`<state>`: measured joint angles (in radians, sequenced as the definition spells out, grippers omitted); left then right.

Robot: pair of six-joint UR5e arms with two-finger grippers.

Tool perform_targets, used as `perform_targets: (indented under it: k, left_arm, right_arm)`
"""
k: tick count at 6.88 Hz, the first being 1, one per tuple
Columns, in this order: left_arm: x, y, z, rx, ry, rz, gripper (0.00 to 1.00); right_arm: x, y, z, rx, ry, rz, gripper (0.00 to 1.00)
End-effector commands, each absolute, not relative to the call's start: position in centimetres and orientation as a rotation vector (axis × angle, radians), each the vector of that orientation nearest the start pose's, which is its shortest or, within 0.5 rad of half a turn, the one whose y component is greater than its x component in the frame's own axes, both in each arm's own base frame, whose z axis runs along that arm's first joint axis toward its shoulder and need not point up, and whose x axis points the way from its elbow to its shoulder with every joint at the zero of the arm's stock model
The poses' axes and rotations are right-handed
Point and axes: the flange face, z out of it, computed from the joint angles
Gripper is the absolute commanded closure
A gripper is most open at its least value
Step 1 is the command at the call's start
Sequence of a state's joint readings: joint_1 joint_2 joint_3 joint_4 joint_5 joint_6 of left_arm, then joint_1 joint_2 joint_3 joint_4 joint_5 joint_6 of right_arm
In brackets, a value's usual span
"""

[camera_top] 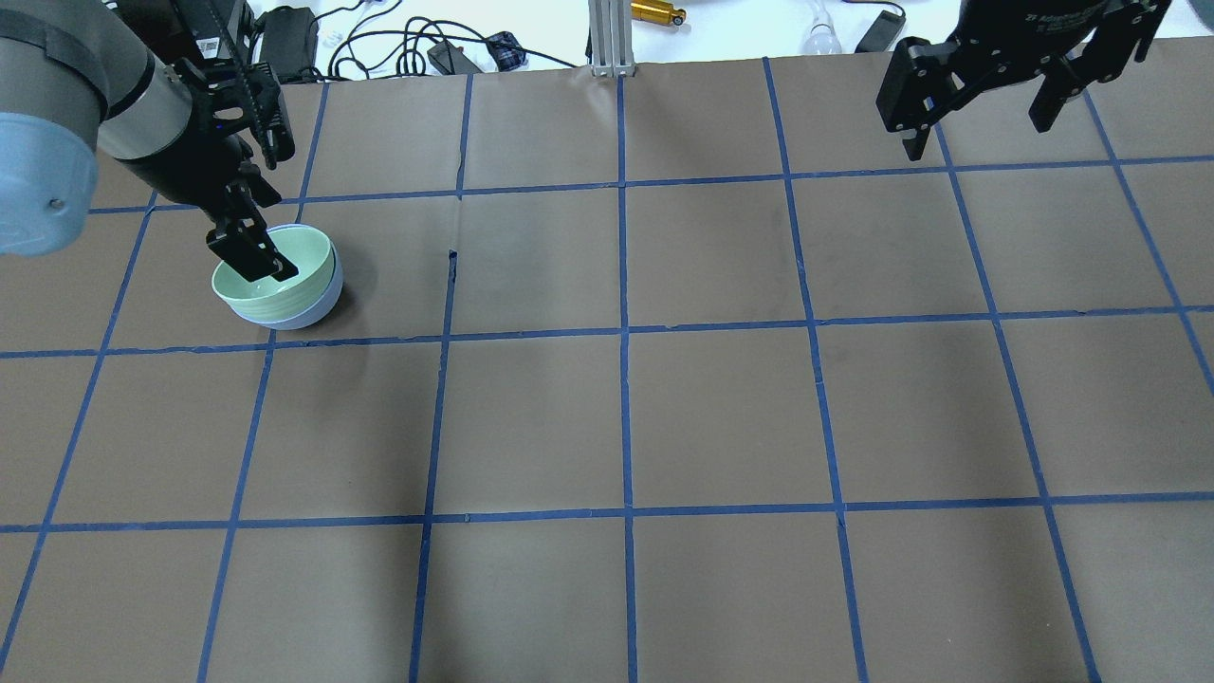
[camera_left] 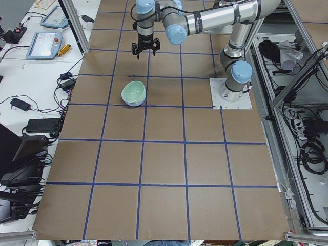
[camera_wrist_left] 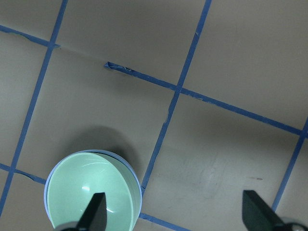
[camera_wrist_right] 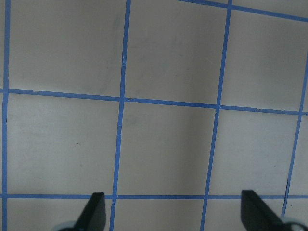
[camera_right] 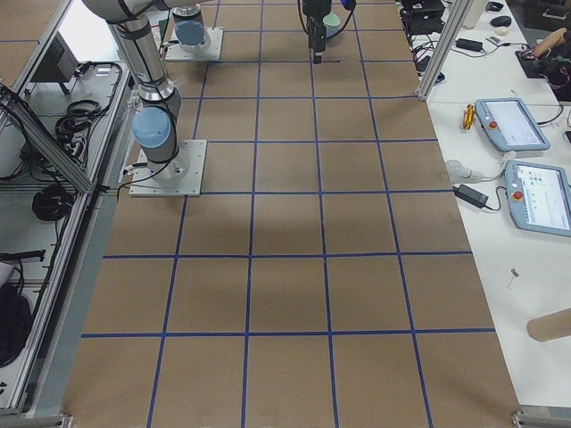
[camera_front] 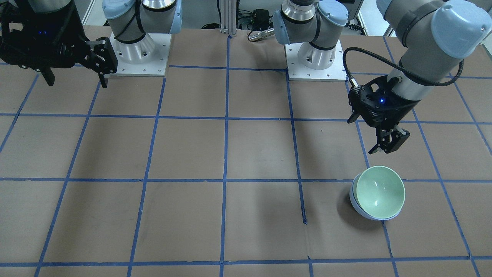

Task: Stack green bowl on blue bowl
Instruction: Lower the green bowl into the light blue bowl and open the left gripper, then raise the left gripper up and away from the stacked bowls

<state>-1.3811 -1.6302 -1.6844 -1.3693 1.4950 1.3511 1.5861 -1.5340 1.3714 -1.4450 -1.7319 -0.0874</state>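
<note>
The green bowl (camera_front: 380, 190) sits nested inside the blue bowl (camera_front: 357, 207) on the brown table, slightly tilted in it. Both also show in the overhead view: the green bowl (camera_top: 308, 256) and the blue bowl (camera_top: 315, 308). My left gripper (camera_front: 388, 145) hangs open and empty well above the bowls' robot-side rim, not touching them. In the left wrist view its fingers (camera_wrist_left: 94, 214) stand wide apart, one over the green bowl (camera_wrist_left: 91, 185). My right gripper (camera_top: 977, 128) is open and empty, raised far off on the other side of the table.
Blue tape lines form a grid on the brown table (camera_top: 626, 417). A loose tape end (camera_top: 452, 266) lies right of the bowls. The arm bases (camera_front: 315, 57) stand at the robot's edge. Cables and tools lie beyond the far edge (camera_top: 455, 47).
</note>
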Motion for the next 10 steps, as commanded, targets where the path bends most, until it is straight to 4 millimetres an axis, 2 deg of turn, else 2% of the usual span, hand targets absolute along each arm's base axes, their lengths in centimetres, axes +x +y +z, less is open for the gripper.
perform_targets:
  k: [1,2,3,4,5,6,7,8,9,10]
  left_arm:
    - [-6.6,-52.3,43.2,1.541,2.779,-0.103,0.00]
    - [-7.9,-51.7,43.8,1.396,2.846,-0.106,0.00]
    - [-8.2,-51.0,44.2,1.260,2.926,-0.078,0.00]
    - [-8.5,-50.9,44.3,0.994,3.037,-0.074,0.00]
    - [-9.5,-50.4,44.7,0.920,3.052,-0.075,0.00]
    - [-10.8,-50.1,45.7,0.708,3.092,-0.090,0.00]
    - [-12.3,-49.6,46.2,0.656,3.089,-0.099,0.00]
    - [-13.8,-48.9,46.8,0.439,3.131,-0.093,0.00]
    - [-15.0,-47.8,47.6,0.288,3.153,-0.039,0.00]
    - [-15.3,-47.3,48.4,0.176,3.163,0.011,0.00]
  right_arm:
    - [12.5,-50.4,55.6,-0.165,3.299,-0.051,0.00]
    - [12.5,-50.4,55.6,-0.165,3.299,-0.051,0.00]
    - [12.5,-50.4,55.6,-0.165,3.299,-0.051,0.00]
    - [12.5,-50.4,55.6,-0.165,3.299,-0.051,0.00]
    - [12.5,-50.4,55.6,-0.165,3.299,-0.051,0.00]
    - [12.5,-50.4,55.6,-0.165,3.299,-0.051,0.00]
    - [12.5,-50.4,55.6,-0.165,3.299,-0.051,0.00]
    - [12.5,-50.4,55.6,-0.165,3.299,-0.051,0.00]
    - [12.5,-50.4,55.6,-0.165,3.299,-0.051,0.00]
    - [12.5,-50.4,55.6,-0.165,3.299,-0.051,0.00]
